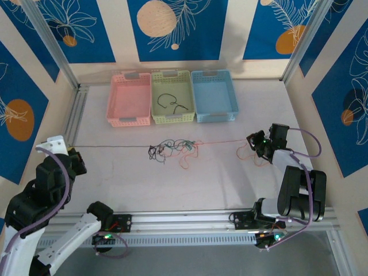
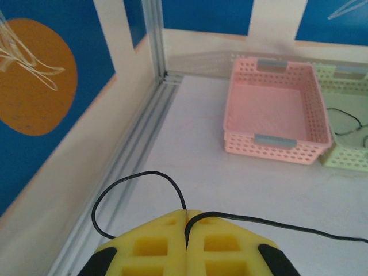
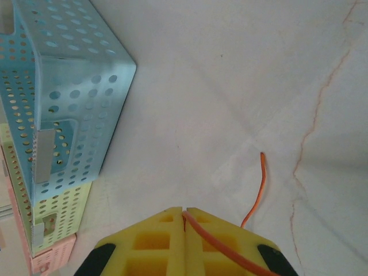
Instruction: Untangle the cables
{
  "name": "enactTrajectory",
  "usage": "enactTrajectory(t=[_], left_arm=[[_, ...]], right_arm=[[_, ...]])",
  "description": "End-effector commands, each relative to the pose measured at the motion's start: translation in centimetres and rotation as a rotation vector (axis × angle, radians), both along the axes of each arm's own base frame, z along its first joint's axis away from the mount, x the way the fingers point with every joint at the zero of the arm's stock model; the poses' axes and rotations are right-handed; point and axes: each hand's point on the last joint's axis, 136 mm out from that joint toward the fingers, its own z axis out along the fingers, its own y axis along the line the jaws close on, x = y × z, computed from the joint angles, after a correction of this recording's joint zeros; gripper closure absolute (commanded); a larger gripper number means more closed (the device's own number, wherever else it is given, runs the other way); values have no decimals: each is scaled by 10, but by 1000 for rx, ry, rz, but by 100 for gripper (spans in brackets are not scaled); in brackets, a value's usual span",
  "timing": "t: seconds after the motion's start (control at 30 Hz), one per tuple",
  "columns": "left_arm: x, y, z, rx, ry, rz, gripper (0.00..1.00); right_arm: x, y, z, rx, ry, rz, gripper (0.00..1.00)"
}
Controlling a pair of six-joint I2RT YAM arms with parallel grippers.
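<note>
Roughly early-to-middle, judging by how things lie.

Pinches a black cable point(image 2: 138, 179) in the left gripper point(image 2: 186, 217), yellow pads point(image 2: 152, 248) pressed flat together on it, with a short loop curling off beside the fingers. Parks that gripper at the far left of the table point(image 1: 230, 184), near the side rail, and runs the black cable straight and taut across to the tangle point(image 1: 172, 148).

Clamps an orange cable point(image 3: 257, 192) in the right gripper point(image 3: 184, 214), jaws likewise closed with the strand caught in the seam and its free end poking out past the tips. Sits well right of the tangle, with the orange cable drawn out as a thin line toward it and some loose orange curls just beside the fingers.

Done so far, apparently: one dark strand point(image 1: 171, 102) lying curled in the green basket point(image 1: 155, 118). Spots no strand in the pink basket point(image 2: 276, 146) or the blue basket point(image 3: 69, 86).

Left to do: most of it. Leaves the tangle bunched mid-table, black, orange and a bit of green mixed, well apart from the baskets. Reads as a two-sided pull to tease two strands free, neither yet clear of the knot. Cannot tell how tight the knot is; too small in the top view.
</note>
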Motion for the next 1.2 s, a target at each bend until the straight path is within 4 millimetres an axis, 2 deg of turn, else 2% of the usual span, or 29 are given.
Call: enactTrajectory(t=[0.0, 0.13, 0.3, 0.47, 0.57, 0.67, 0.8, 0.9, 0.97, 1.07, 1.17], left_arm=[[-15, 33, 28, 101, -80, 140, 100], [-18, 36, 46, 117, -110, 144, 100], [-12, 36, 58, 179, -112, 148, 100], [-3, 25, 53, 162, -86, 106, 100], [10, 4, 40, 116, -56, 15, 100], [31, -38, 10, 19, 16, -154, 100], [59, -94, -50, -98, 195, -321, 100], [71, -136, -86, -215, 292, -447, 100], [75, -157, -104, -271, 343, -512, 100], [78, -174, -132, -304, 434, -549, 99], [77, -187, -150, -317, 492, -582, 77]], right_arm=[[1, -5, 5, -4, -21, -25, 100], [0, -6, 4, -6, -19, -31, 100], [0, -6, 4, -6, -17, -32, 100], [0, -7, 4, -9, -17, -34, 100], [0, -7, 4, -7, -16, -34, 100], [1, -5, 7, -16, -24, -26, 100], [0, -5, 10, -33, -34, -26, 100], [0, -4, 10, -35, -35, -21, 100], [1, -3, 10, -34, -32, -18, 100], [2, -3, 10, -36, -34, -14, 100], [2, -2, 11, -39, -34, -11, 100]])
